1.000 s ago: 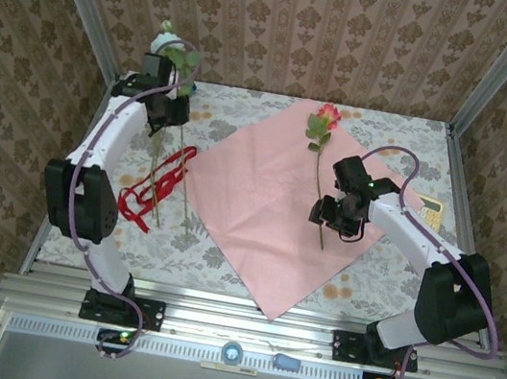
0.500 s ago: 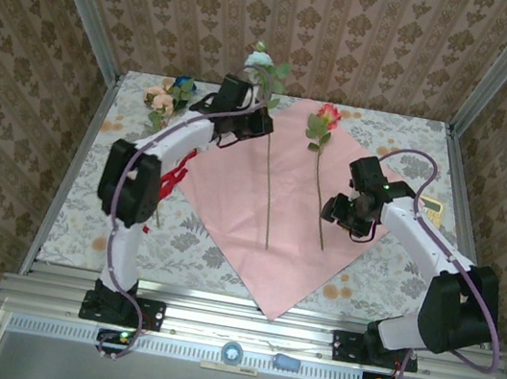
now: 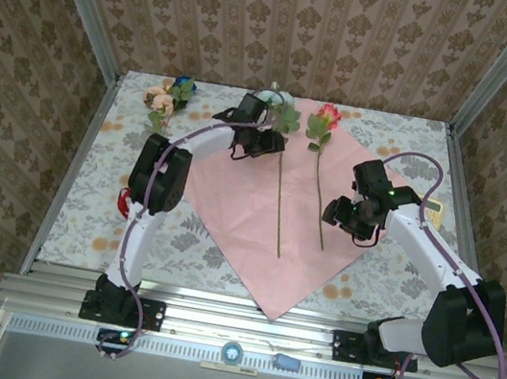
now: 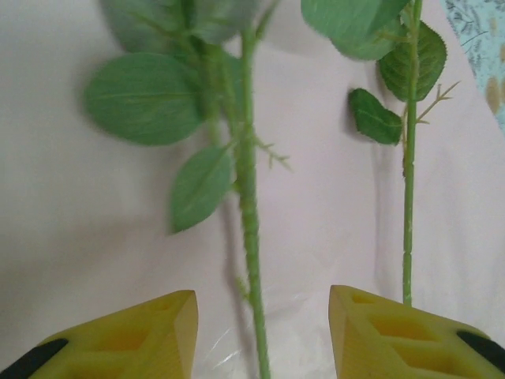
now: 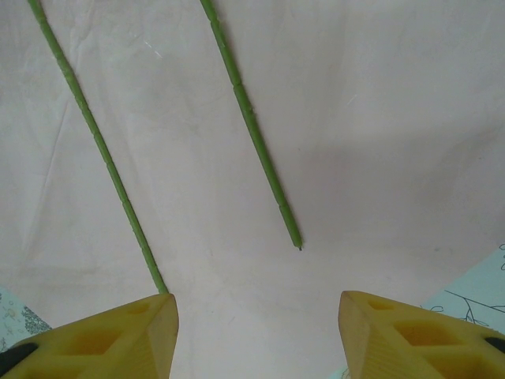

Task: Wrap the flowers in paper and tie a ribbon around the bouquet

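Observation:
The paper [image 3: 242, 202] lies flat on the table, pink side up. Two of the flowers lie on it side by side: a pale-headed one [image 3: 278, 189] and a red-headed one [image 3: 327, 116]. My left gripper [image 3: 263, 143] hovers over the pale flower's upper stem [image 4: 251, 237]; its jaws are open, with a gap on both sides of the stem. My right gripper [image 3: 339, 215] is open just right of the red flower's stem end [image 5: 256, 138], over bare paper [image 5: 379, 118]. More flowers [image 3: 162, 98] lie at the back left. A bit of red ribbon [image 3: 123, 203] peeks out beside the left arm.
A calculator [image 3: 432, 212] sits at the right edge behind the right arm. The left arm stretches diagonally from the near left across the paper's left corner. The floral tablecloth [image 3: 83, 219] is bare at the front left.
My left arm swung from the back left over to the paper with the pale flower, laid it beside the red one and opened its jaws. My right gripper barely shifted.

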Motion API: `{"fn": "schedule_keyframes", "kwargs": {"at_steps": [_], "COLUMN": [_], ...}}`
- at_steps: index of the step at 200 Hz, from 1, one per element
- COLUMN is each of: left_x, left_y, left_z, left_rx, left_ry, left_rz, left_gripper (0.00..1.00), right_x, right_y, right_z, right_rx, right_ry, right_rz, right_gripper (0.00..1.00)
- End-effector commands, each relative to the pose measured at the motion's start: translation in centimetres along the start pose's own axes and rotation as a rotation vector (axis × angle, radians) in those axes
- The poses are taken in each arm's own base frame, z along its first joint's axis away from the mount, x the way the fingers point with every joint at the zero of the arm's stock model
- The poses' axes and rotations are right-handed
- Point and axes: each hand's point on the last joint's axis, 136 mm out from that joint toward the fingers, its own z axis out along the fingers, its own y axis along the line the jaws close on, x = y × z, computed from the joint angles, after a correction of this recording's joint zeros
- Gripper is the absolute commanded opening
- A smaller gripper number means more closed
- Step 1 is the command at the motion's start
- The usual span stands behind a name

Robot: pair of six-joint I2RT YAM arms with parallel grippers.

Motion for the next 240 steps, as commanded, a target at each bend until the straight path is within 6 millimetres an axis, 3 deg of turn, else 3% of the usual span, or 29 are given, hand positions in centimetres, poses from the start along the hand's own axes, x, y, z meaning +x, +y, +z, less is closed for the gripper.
{"fn": "schedule_keyframes", "kwargs": {"at_steps": [1, 15, 22, 47, 76, 96, 118, 149, 240], "left_x": [-2.9, -2.7, -3.3, -2.3, -1.3, -0.4, 0.4, 0.4, -4.9], "left_y": [-2.3, -1.2, 1.1, 7.3, 15.0, 19.1, 22.3, 24.7, 26.9], "left_z": [-8.6, -11.6, -13.7, -18.5, -22.8, -24.3, -24.2, -22.2, -18.3], "left_rx": [-0.078, -0.124, -0.168, -0.316, -0.419, -0.468, -0.492, -0.529, -0.686], "left_ry": [-0.122, -0.135, -0.145, -0.122, -0.116, -0.098, -0.074, -0.026, -0.093], "left_rz": [0.081, 0.080, 0.054, 0.025, -0.073, -0.115, -0.137, -0.100, 0.070], "left_gripper": [0.48, 0.48, 0.47, 0.40, 0.33, 0.32, 0.33, 0.35, 0.36], "right_x": [0.3, -0.1, -0.2, -0.5, -0.2, 0.1, 0.3, 0.6, 0.9], "right_y": [0.1, 0.7, 1.0, 2.3, 3.7, 4.6, 5.2, 5.2, 4.7], "right_z": [-0.6, -0.9, -1.0, -1.2, -0.9, -0.4, 0.1, 0.5, 0.4], "right_rx": [-0.005, -0.014, -0.021, -0.056, -0.080, -0.086, -0.083, -0.070, -0.042], "right_ry": [0.010, -0.008, -0.015, -0.038, -0.038, -0.024, -0.012, 0.003, 0.022], "right_rz": [-0.021, -0.050, -0.063, -0.100, -0.120, -0.135, -0.146, -0.149, -0.138], "right_gripper": [0.58, 0.58, 0.58, 0.58, 0.58, 0.58, 0.58, 0.58, 0.58]}}
